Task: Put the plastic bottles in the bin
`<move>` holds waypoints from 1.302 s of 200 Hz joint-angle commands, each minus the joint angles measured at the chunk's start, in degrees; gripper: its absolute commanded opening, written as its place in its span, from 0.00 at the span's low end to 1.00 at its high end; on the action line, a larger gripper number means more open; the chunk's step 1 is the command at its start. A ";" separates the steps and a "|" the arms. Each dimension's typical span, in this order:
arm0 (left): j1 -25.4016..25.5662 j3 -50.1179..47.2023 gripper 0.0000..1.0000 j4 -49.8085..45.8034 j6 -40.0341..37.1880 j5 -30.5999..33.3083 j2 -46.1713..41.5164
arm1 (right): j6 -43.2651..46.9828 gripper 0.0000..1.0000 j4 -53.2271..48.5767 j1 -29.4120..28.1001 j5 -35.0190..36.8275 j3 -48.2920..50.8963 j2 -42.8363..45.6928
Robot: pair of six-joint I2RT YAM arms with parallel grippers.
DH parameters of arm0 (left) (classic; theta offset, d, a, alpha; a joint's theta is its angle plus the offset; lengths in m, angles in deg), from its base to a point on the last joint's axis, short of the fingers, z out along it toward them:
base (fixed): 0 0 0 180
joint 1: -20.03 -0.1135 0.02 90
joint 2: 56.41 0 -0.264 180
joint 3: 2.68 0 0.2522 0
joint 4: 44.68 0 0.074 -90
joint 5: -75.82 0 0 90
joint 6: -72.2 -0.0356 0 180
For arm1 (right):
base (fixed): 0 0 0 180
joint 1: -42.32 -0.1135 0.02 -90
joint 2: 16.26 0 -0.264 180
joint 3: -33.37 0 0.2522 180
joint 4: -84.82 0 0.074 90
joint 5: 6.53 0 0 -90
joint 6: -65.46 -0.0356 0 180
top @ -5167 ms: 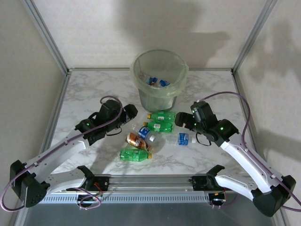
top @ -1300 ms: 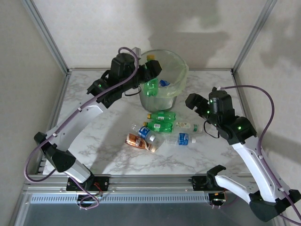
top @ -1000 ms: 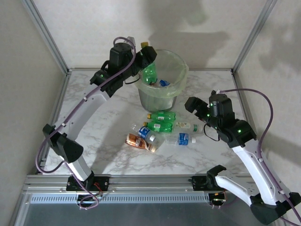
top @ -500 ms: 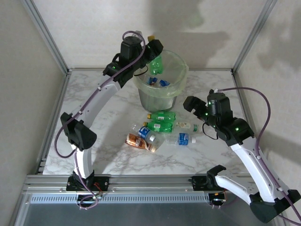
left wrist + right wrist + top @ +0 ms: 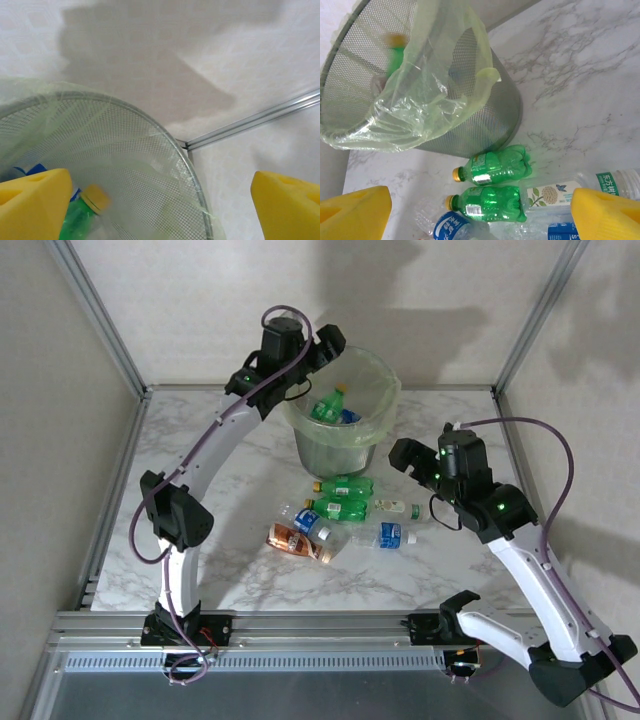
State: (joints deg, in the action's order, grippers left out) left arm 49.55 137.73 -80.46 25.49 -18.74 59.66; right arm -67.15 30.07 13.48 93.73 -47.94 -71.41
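Both the left arm (image 5: 207, 445) and the right arm (image 5: 530, 570) have white links and black joints with small green lights; a purple cable (image 5: 283, 309) runs along each; the fingers (image 5: 31, 200) wear yellow foam pads (image 5: 352, 205).

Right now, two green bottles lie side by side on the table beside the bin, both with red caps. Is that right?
No: the caps are yellow, not red, as the right wrist view shows. The green bottles do lie side by side on the table beside the bin.
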 commanded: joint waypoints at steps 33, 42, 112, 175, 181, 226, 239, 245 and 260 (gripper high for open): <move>-0.07 1.56 0.93 -0.78 -2.80 -0.72 -4.80 | -0.89 0.93 -2.17 0.35 1.98 -2.41 0.69; -0.07 0.47 0.93 -0.64 -3.15 -0.81 -6.77 | -1.14 0.93 -2.73 0.35 1.96 -2.58 0.51; -0.07 -27.07 1.00 12.99 -6.53 -8.77 -29.89 | -6.56 0.90 -5.22 -0.20 0.46 1.76 -1.98; -0.07 -42.98 1.00 8.07 -10.69 -4.16 -43.63 | -22.82 0.89 -5.86 -5.49 1.36 11.30 -3.48; -0.07 -44.82 1.00 8.30 -10.39 -3.13 -45.01 | -24.36 0.89 -5.86 -6.29 0.99 11.59 -3.98; -0.07 -49.98 0.99 4.98 -8.88 -0.69 -47.82 | -34.52 0.88 -7.13 -14.04 3.08 14.26 -6.19; -0.07 -50.91 0.98 3.62 -8.53 1.31 -48.40 | -37.07 0.88 -6.61 -14.34 2.51 16.15 -5.77; -0.07 -51.49 0.98 3.05 -8.21 2.72 -48.79 | -38.10 0.88 -6.56 -14.36 2.32 16.90 -5.67; -0.29 -52.99 0.99 1.58 -6.24 5.95 -49.53 | -40.33 0.87 -7.26 -14.46 1.72 17.91 -5.35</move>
State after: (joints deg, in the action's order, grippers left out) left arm 49.55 86.81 -75.43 17.03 -18.78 12.19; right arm -100.15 24.69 -0.38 94.80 -32.10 -77.55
